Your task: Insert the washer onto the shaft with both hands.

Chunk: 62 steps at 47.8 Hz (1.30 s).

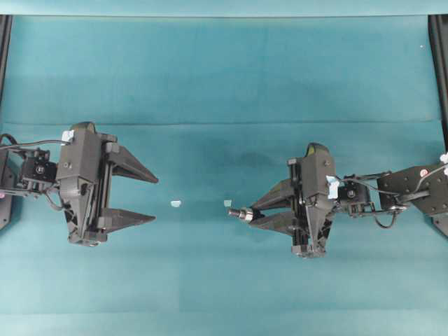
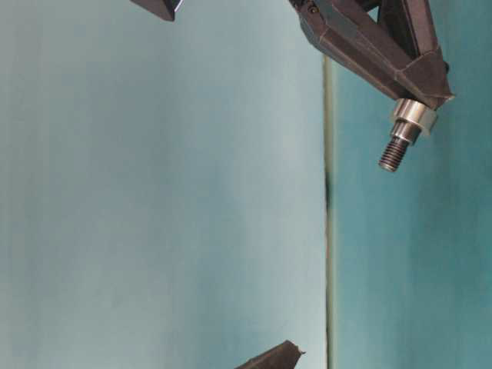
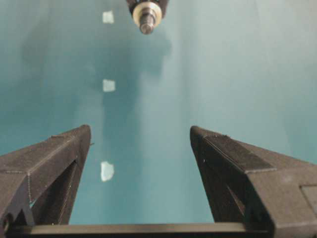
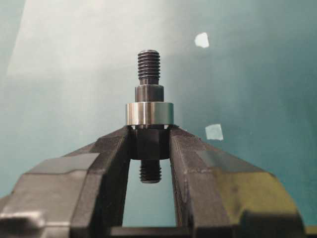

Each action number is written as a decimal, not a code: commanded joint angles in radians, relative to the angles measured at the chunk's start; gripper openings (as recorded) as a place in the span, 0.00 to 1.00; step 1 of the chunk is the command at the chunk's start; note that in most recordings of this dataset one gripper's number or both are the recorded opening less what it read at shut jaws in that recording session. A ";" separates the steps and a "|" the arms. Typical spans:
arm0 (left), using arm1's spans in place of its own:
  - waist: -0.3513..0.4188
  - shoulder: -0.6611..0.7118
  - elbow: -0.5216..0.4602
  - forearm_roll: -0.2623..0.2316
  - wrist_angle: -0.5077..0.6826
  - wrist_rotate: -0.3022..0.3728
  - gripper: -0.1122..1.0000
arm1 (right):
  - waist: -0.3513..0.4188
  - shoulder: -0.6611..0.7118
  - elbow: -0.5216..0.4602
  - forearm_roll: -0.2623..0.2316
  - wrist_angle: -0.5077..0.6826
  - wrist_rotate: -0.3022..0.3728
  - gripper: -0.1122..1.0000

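Observation:
My right gripper (image 4: 149, 138) is shut on the dark grey shaft (image 4: 149, 64), gripping its thick middle collar. The shaft lies level above the table and points left toward the other arm, threaded end (image 1: 234, 212) outward. The silver washer (image 4: 149, 113) sits round the shaft, right against my fingertips (image 4: 124, 141). In the table-level view the washer (image 2: 413, 115) rings the shaft (image 2: 394, 151) just past the fingertips. My left gripper (image 1: 155, 199) hangs open and empty, facing the shaft (image 3: 146, 24) from a good distance. The washer (image 3: 147, 11) shows end-on at the top of the left wrist view.
Teal cloth (image 1: 224, 77) covers the table. Two small white tape bits (image 1: 176, 204) (image 1: 227, 203) lie on it between the grippers. Black frame rails stand at the left edge (image 1: 4, 49) and the right edge (image 1: 439, 63).

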 commanded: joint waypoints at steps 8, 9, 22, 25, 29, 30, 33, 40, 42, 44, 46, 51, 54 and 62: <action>-0.002 -0.008 -0.009 0.000 -0.005 0.000 0.89 | 0.000 -0.006 -0.017 0.002 -0.005 0.008 0.10; -0.002 -0.008 -0.009 0.000 -0.005 0.000 0.89 | -0.002 -0.006 -0.015 0.002 -0.005 0.008 0.10; -0.002 -0.006 -0.009 0.000 -0.005 0.000 0.89 | -0.002 -0.006 -0.017 0.002 -0.005 0.008 0.10; -0.002 -0.006 -0.009 0.000 -0.003 0.000 0.89 | 0.000 -0.006 -0.015 0.002 -0.006 0.008 0.10; -0.002 -0.006 -0.009 0.000 -0.003 0.000 0.89 | 0.000 -0.006 -0.015 0.002 -0.005 0.008 0.10; -0.002 -0.006 -0.011 0.000 -0.005 0.000 0.89 | -0.002 -0.006 -0.015 0.002 -0.005 0.008 0.10; -0.002 -0.006 -0.011 0.000 -0.003 -0.002 0.88 | 0.000 -0.005 -0.015 0.002 -0.005 0.008 0.10; -0.002 -0.005 -0.011 0.000 -0.003 0.000 0.89 | -0.002 -0.003 -0.015 0.002 -0.005 0.008 0.10; -0.002 -0.005 -0.011 0.000 -0.003 0.000 0.89 | 0.000 -0.003 -0.015 0.002 -0.005 0.008 0.10; -0.002 -0.006 -0.011 0.000 -0.003 0.000 0.89 | -0.002 -0.003 -0.015 0.002 -0.005 0.008 0.10; -0.002 -0.006 -0.011 0.000 -0.003 -0.002 0.89 | 0.000 -0.003 -0.015 0.002 -0.005 0.008 0.10; 0.000 -0.005 -0.011 0.000 -0.003 -0.002 0.89 | 0.000 -0.003 -0.017 0.002 -0.005 0.008 0.10; -0.002 -0.006 -0.011 0.000 -0.003 -0.002 0.89 | -0.002 -0.003 -0.015 0.002 -0.005 0.008 0.10; -0.002 -0.006 -0.011 0.000 0.003 -0.002 0.89 | 0.000 -0.003 -0.015 0.002 -0.005 0.008 0.10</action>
